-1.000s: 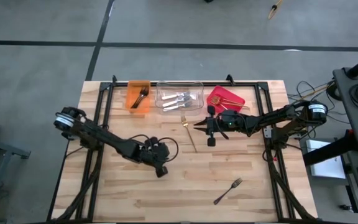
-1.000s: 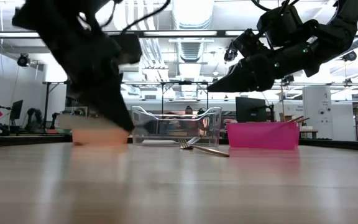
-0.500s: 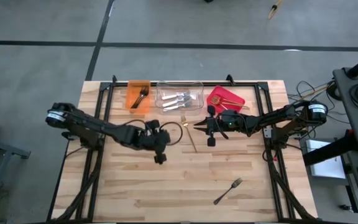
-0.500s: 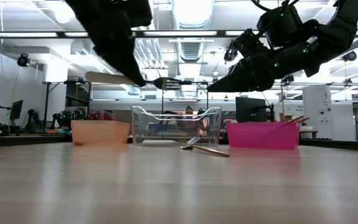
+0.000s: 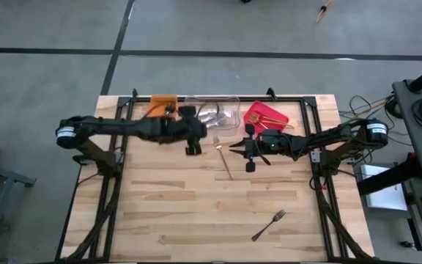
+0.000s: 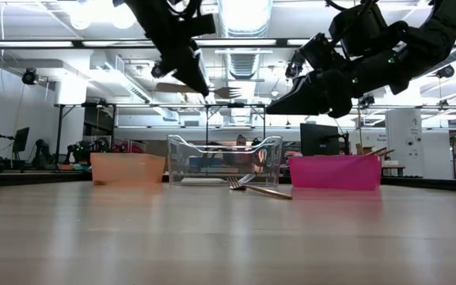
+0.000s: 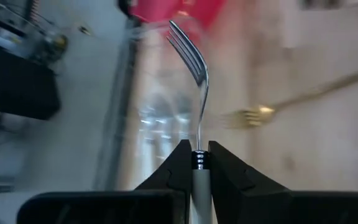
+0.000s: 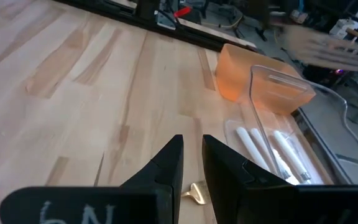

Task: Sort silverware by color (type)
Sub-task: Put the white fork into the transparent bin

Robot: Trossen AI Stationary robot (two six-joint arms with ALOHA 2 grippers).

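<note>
My left gripper (image 5: 196, 136) is shut on a silver fork with a white handle (image 6: 228, 93), high above the table by the clear bin's (image 5: 229, 121) near left corner. The clear bin holds silver forks (image 8: 272, 146). The orange bin (image 5: 161, 103) stands to its left, partly under my left arm, and the red bin (image 5: 278, 121) with gold utensils to its right. A gold fork (image 5: 223, 160) lies flat on the table. My right gripper (image 5: 233, 147) hangs empty above the gold fork's head (image 8: 196, 194), its fingers a narrow gap apart. My left gripper pinches the fork's white handle (image 7: 199, 173) between its two fingers. The fork lies along the fingers, and its neck and tines (image 7: 190, 53) stick out ahead of them. The fork is about level, tines toward the table's right, lifted clear.
A greyish fork (image 5: 269, 224) lies alone near the table's near right corner. The three bins (image 6: 224, 162) stand in a row along the far edge. Bare wood (image 5: 167, 213) fills the near left and middle of the table.
My left gripper has risen from low over the table's middle left and gone toward the far edge and a little right, up to the clear bin. The silver fork has gone with it, lifted high and level. My right arm has kept still.
</note>
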